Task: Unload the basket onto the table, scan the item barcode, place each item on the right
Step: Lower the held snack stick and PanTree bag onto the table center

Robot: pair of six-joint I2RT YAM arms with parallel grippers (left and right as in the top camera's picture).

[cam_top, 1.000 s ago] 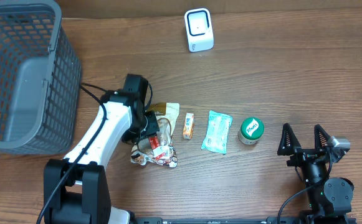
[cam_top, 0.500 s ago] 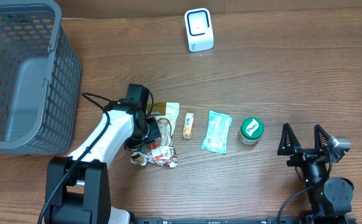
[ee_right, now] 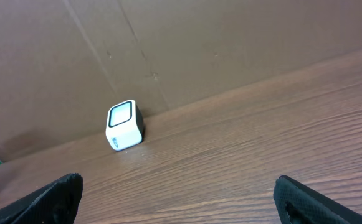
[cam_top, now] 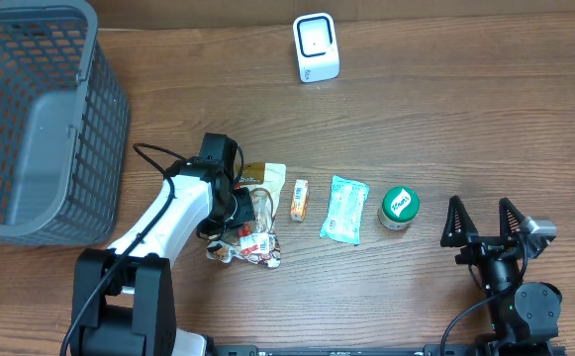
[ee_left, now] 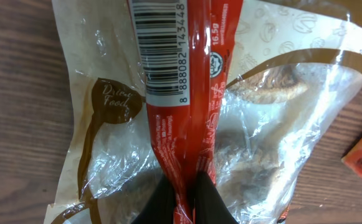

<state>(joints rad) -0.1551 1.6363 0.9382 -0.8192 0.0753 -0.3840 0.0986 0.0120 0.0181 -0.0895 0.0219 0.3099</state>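
Observation:
The item is a red stick sachet with a white barcode label (ee_left: 162,50), lying on a clear snack bag left of centre. My left gripper (cam_top: 239,204) is down on the bag's left part. In the left wrist view this gripper (ee_left: 184,202) is shut, and its black fingertips (ee_left: 159,205) pinch the red sachet. The white barcode scanner (cam_top: 316,46) stands at the far edge, also seen as a small white box (ee_right: 124,125) in the right wrist view. My right gripper (cam_top: 485,223) rests open and empty at the near right.
A grey mesh basket (cam_top: 40,119) fills the far left corner. To the right of the bag lie an orange packet (cam_top: 299,199), a teal packet (cam_top: 344,209) and a green-lidded tub (cam_top: 399,207) in a row. Brown cardboard (ee_right: 230,43) walls off the table's far edge.
My left gripper has closed on the red sachet on the bag, and the arm has settled slightly lower over the bag. The right arm has not moved.

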